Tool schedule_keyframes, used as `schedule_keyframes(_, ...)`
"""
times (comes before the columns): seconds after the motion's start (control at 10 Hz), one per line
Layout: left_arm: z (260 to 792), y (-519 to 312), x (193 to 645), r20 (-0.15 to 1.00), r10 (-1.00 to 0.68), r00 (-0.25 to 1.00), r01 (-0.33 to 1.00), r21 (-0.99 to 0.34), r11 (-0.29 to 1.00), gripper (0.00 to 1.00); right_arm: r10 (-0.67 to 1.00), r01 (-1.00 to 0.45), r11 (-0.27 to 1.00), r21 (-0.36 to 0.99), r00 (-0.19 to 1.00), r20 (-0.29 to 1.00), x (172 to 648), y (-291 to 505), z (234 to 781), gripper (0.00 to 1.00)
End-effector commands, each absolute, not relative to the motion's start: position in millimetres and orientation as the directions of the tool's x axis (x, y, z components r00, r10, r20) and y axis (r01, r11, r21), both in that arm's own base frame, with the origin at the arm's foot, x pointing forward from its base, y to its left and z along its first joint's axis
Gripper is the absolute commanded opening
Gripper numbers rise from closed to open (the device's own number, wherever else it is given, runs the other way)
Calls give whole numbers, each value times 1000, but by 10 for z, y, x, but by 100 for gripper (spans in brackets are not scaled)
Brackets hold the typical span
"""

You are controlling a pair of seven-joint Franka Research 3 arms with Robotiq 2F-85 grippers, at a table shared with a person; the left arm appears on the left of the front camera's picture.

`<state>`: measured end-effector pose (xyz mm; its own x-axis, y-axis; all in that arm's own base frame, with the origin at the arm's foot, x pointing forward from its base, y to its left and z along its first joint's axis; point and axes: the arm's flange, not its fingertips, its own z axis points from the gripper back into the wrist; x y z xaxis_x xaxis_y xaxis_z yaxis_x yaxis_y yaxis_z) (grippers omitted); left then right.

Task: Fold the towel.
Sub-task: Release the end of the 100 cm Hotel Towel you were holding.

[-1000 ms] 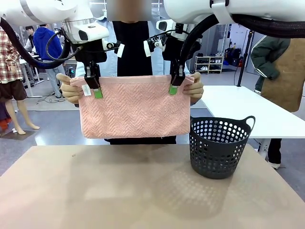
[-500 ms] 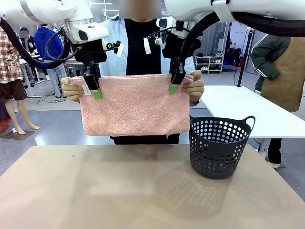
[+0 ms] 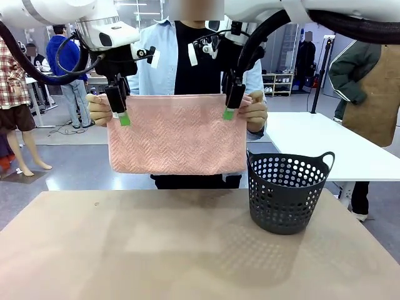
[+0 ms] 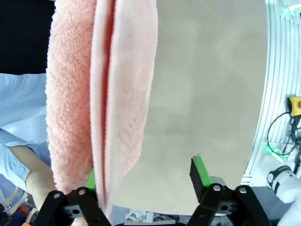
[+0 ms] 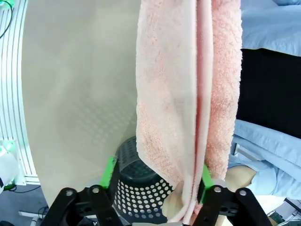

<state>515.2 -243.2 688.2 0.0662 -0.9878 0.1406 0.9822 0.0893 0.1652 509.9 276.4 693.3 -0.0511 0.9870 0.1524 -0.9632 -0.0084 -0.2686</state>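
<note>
The salmon-pink towel point(image 3: 178, 134) hangs folded in the air above the far table edge, held at its two top corners by the person's hands point(image 3: 98, 106). My left gripper point(image 3: 122, 115) stands open at the towel's top left. In the left wrist view the towel point(image 4: 108, 94) hangs against one green pad of that gripper point(image 4: 145, 174), with the other pad well clear of it. My right gripper point(image 3: 230, 109) is open at the top right. In the right wrist view the cloth point(image 5: 188, 94) lies beside one pad of that gripper point(image 5: 157, 172).
A dark grey perforated basket point(image 3: 287, 187) stands on the beige table point(image 3: 125, 250) at the right, just below the towel's right corner; its wall point(image 5: 136, 188) also appears in the right wrist view. A white table point(image 3: 325, 144) and other people are behind.
Both grippers have opened and let go of the towel's top edge. The person has shifted to the right and raised the towel slightly, holding it alone.
</note>
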Motion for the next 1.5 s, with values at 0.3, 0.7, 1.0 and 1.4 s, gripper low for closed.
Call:
schedule_keyframes(0.3,7396,-1844,4677,366,-924,112,949,238,209,100,905,-936,163,-312,16,424,4621,2191,7553,100)
schedule_keyframes(0.7,7443,-1137,4085,597,-784,168,909,214,358,100,780,-883,360,-302,107,616,4010,1374,7706,100)
schedule_keyframes(1.0,7264,-494,3488,716,-640,279,833,151,532,100,613,-826,536,-175,238,754,3581,636,7416,100)
schedule_keyframes(1.4,6960,109,2924,812,-434,391,707,38,706,100,442,-752,657,-47,335,832,3163,-61,6957,100)
